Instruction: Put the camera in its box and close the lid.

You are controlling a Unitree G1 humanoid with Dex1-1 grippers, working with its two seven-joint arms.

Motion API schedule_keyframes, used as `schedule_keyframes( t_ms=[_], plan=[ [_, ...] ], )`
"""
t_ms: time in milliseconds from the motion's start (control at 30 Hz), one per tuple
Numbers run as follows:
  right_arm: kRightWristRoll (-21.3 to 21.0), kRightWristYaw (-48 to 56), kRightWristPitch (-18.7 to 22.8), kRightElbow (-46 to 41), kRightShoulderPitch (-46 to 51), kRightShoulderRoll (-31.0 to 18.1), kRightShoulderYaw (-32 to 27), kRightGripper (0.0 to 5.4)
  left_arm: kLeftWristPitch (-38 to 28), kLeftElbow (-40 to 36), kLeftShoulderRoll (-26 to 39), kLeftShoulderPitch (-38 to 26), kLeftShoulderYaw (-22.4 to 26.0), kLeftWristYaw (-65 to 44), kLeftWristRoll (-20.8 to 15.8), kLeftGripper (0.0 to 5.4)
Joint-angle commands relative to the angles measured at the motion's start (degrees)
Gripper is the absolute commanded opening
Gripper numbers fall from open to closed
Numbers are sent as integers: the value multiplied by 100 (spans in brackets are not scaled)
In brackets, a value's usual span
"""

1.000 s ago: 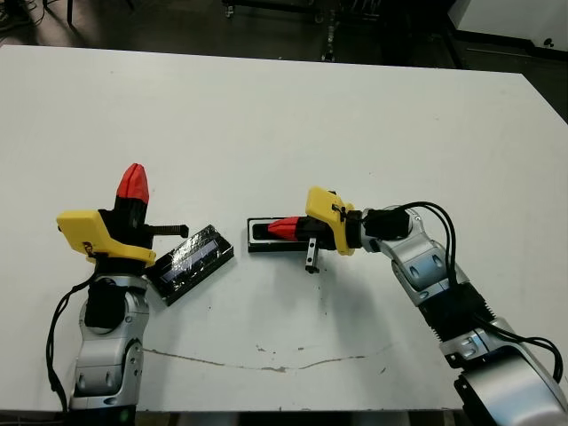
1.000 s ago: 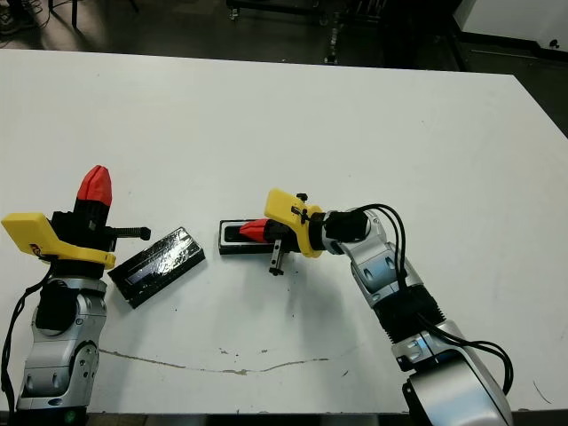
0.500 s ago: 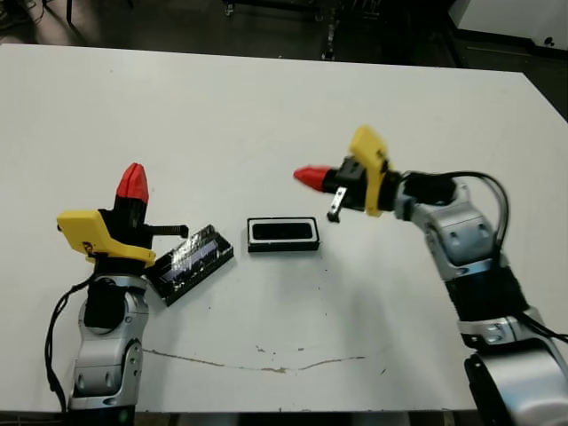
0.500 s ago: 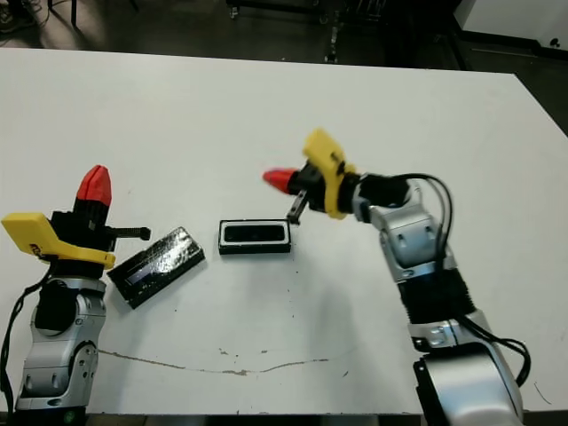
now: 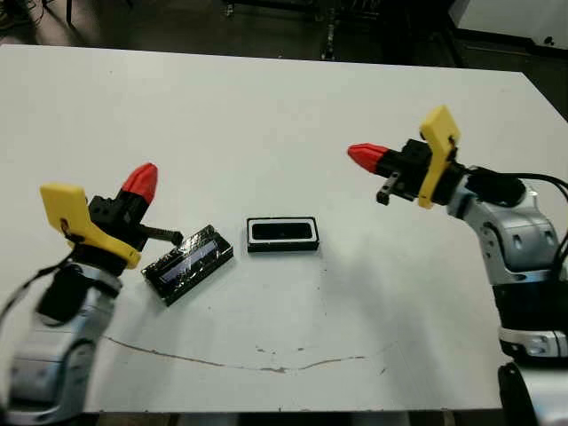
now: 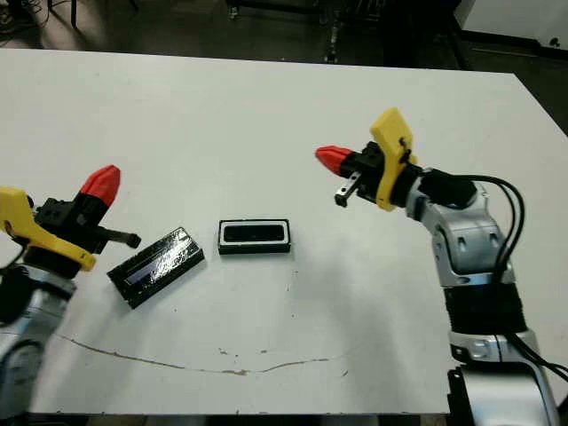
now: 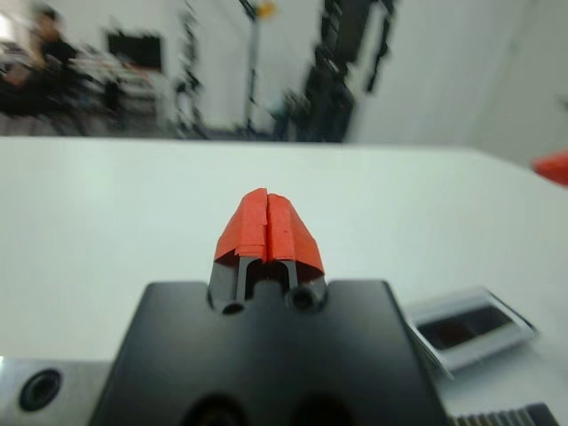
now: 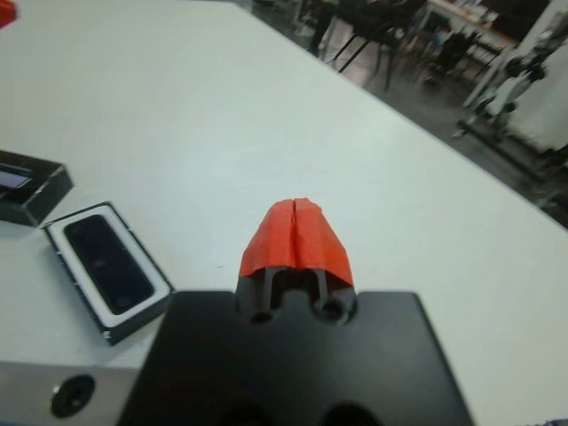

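Now camera [image 8: 108, 264] sits in box [image 5: 282, 234], well apart from right gripper [image 5: 364, 157].

Camera [image 8: 108, 264] inside open box [image 5: 282, 234]; lid [image 5: 188, 264] alongside.

The lid [image 5: 188, 264] looks glossy, ribbed black plastic, the box [image 5: 283, 234] matt black with a smooth white lining, the camera [image 8: 99, 263] dark and glossy, on a smooth matt white table [image 5: 266, 115].
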Motion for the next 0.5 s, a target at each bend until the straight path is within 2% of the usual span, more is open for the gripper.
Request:
schedule_keyframes(
  t_ms=[33,200,500],
  plan=[
    [97,-50,-92,29,124,-129,-103,0,568,-303,853,-93,2,-464,41,43],
    [196,-143,-4,-3,207,-133,-154,0,1096,-406,1908,-378,-31,-1297,-64,111],
    [417,-472,266,-305,453,-72,-279,0,1477,-262,2643,-765,-377,-1957,72,237]
  ],
)
